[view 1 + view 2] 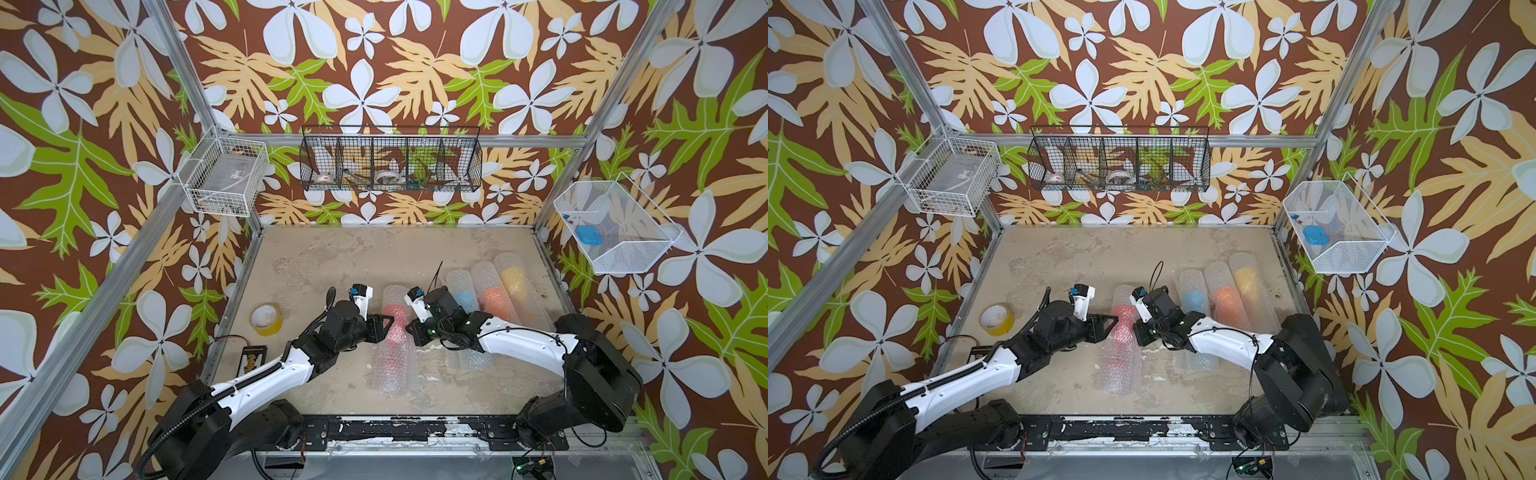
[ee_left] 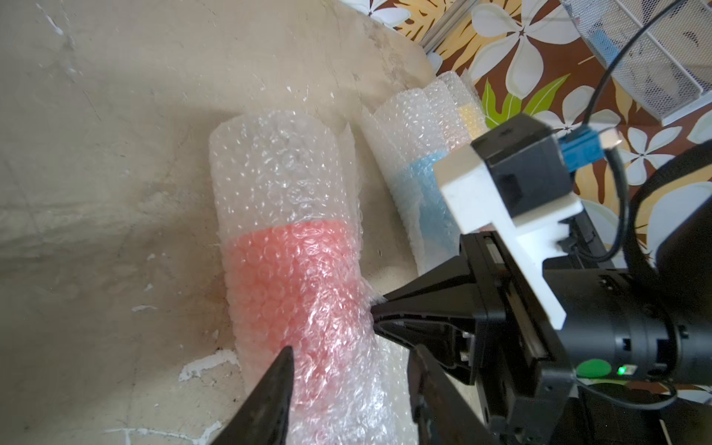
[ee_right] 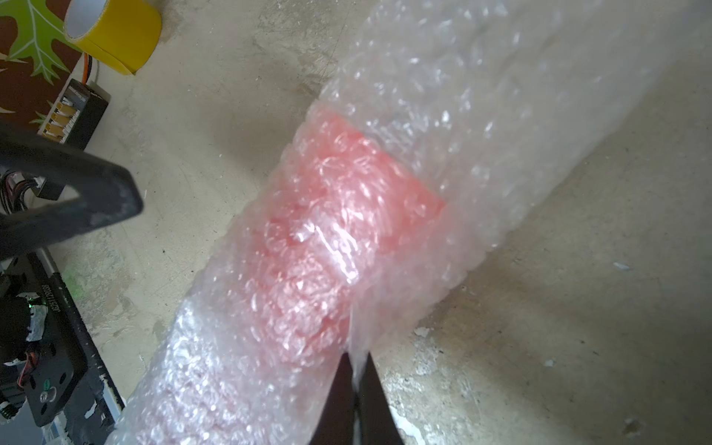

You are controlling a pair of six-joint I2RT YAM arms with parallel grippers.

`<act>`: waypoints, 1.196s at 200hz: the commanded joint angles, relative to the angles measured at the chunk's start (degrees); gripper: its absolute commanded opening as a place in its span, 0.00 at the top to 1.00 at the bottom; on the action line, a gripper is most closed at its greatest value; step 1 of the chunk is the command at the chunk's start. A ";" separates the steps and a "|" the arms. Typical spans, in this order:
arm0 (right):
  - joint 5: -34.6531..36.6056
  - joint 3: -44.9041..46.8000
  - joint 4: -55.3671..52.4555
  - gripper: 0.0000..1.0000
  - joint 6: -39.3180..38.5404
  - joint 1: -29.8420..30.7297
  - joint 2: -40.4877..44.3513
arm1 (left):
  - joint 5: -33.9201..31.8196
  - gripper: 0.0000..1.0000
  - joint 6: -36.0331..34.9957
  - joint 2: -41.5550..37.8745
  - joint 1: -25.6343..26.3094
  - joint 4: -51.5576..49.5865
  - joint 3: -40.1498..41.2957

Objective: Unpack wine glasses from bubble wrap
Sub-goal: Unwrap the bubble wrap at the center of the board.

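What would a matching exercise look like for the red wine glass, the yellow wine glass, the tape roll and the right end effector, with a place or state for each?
Column one:
1 red wine glass
2 yellow wine glass
3 tape roll
4 right end effector

Column two:
A bare, near the table left edge
B shut on bubble wrap
C wrapped, rightmost roll
D wrapped, leftmost roll

Pairs: 1-D, 2-C, 3-A, 4-B
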State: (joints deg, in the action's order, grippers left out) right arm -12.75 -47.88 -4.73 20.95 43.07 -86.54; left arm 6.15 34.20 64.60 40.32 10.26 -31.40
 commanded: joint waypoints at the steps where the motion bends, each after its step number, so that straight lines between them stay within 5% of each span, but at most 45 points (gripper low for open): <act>1: 1.21 -0.94 -0.63 0.93 0.36 0.06 0.23 | -4.90 0.52 -2.89 0.58 1.94 -4.46 -1.62; 95: 0.85 -2.75 -1.61 0.93 1.02 1.33 1.19 | -8.25 0.51 -2.67 11.70 6.59 -4.28 -6.40; 167: 0.13 -2.83 -0.95 0.93 0.78 1.36 0.19 | -9.57 0.63 -2.94 13.84 6.68 -5.10 -6.26; 239: 1.02 -3.19 -1.58 0.92 -0.28 1.33 -1.67 | -9.41 0.97 -3.16 13.03 6.66 -4.42 -5.96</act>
State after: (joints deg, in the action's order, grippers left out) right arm -12.03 -50.63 -6.22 21.52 44.29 -87.50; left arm -2.96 31.29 78.17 46.94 5.82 -37.41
